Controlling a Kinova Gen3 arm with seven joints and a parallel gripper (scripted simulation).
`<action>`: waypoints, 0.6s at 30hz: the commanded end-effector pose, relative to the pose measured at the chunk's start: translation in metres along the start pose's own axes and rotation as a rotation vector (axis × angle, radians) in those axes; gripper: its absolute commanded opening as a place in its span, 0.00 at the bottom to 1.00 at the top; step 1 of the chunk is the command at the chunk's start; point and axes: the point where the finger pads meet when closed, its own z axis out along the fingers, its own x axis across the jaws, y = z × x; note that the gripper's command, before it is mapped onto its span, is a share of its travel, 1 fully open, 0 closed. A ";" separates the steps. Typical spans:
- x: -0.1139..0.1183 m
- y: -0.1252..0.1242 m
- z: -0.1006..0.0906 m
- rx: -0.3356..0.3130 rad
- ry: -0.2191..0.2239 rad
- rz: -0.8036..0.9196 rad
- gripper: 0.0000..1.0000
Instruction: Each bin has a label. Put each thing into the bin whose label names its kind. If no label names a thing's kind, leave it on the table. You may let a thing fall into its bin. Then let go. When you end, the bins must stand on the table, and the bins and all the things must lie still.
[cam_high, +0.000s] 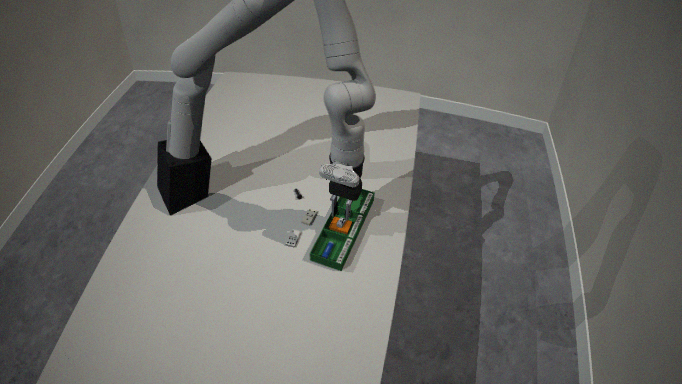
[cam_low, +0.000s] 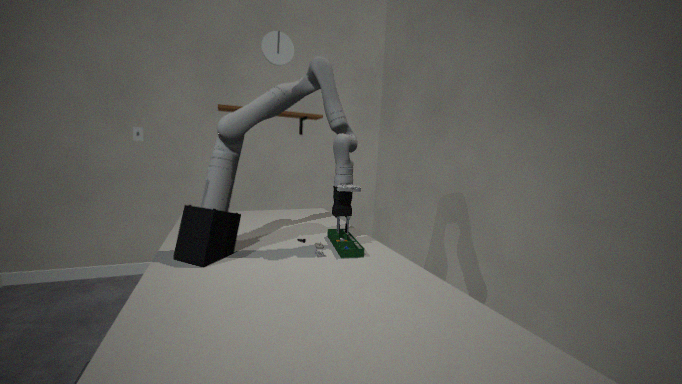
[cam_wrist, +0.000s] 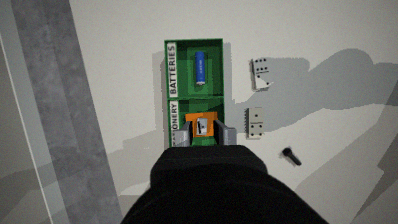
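Observation:
Three joined green bins (cam_high: 327, 263) (cam_low: 352, 254) stand in a row. A blue battery (cam_high: 327, 249) (cam_wrist: 200, 67) lies in the one labelled BATTERIES. In the middle bin, partly readable as STATIONERY, an orange block (cam_high: 334, 227) (cam_wrist: 212, 120) lies with a small silvery thing (cam_high: 341, 222) (cam_wrist: 202, 126), perhaps a sharpener, on it. My gripper (cam_high: 341, 217) (cam_low: 342, 235) (cam_wrist: 203, 128) is open above them, its fingers apart on either side of the silvery thing. Two dominoes (cam_high: 309, 217) (cam_high: 292, 239) (cam_wrist: 254, 123) (cam_wrist: 260, 74) and a black bolt-like thing (cam_high: 298, 194) (cam_wrist: 291, 156) lie beside the bins.
The third bin (cam_high: 358, 199) is partly behind the gripper in the top view, and its label is too small to read. The arm's black base block (cam_high: 184, 182) (cam_low: 206, 235) stands at the left. The table's edge runs beyond the labelled side of the bins.

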 end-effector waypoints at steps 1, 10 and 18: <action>-0.001 0.001 -0.001 0.000 -0.003 -0.001 0.62; 0.068 0.029 -0.010 0.001 -0.003 -0.451 0.62; 0.114 0.048 -0.015 0.001 -0.002 -0.751 0.62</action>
